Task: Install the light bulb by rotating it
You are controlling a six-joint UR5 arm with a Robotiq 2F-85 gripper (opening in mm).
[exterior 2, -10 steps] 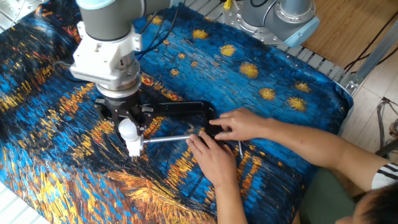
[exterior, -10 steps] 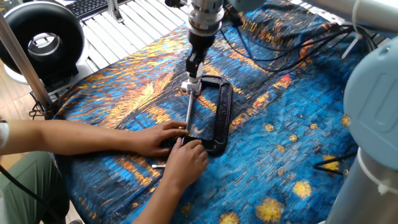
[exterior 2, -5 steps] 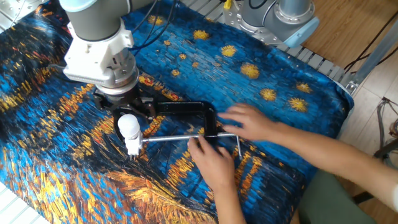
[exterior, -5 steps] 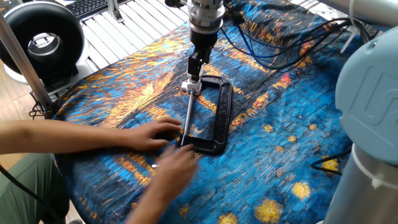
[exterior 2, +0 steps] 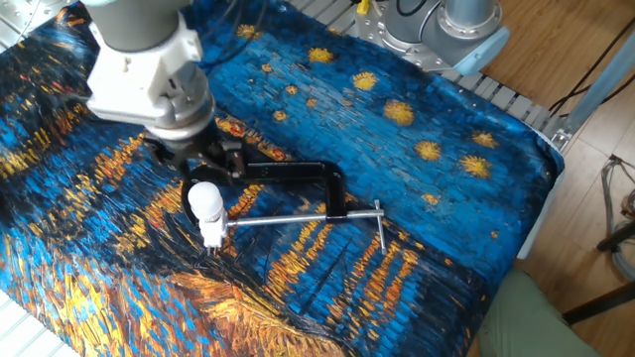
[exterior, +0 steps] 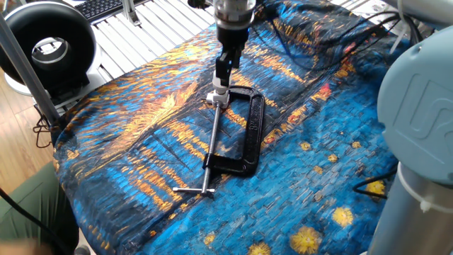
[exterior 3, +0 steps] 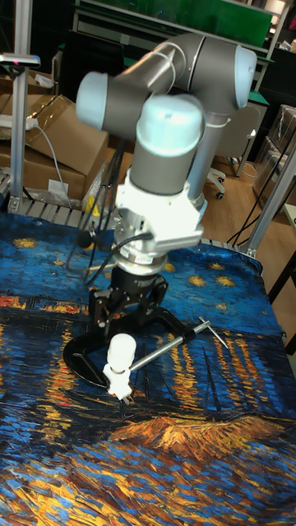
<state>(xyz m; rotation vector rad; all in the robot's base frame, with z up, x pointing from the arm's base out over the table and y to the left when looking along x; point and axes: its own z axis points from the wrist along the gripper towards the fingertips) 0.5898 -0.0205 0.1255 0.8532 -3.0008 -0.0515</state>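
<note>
The light bulb (exterior 2: 205, 201) is small and white, and stands upright on a white socket base (exterior 2: 213, 234). It also shows in the tall fixed view, the light bulb (exterior 3: 122, 349) sitting just below the fingers. The socket is pinched in a black C-clamp (exterior: 253, 124) lying flat on the painted cloth. My gripper (exterior 3: 127, 316) hangs just above the bulb, its black fingers (exterior 3: 99, 308) spread and apart from it. From one fixed view my gripper (exterior: 222, 74) is seen edge-on over the bulb (exterior: 219, 92).
The clamp's steel screw (exterior: 212, 142) ends in a T-handle (exterior: 192, 190) near the front. A black round fan (exterior: 46, 46) stands off the table's far left. Cables (exterior: 318, 42) trail at the back. My arm's grey base (exterior 2: 466, 25) stands beyond the table edge.
The person's two hands, which held the clamp and its handle, have pulled away out of view. My gripper has lifted slightly off the bulb.
</note>
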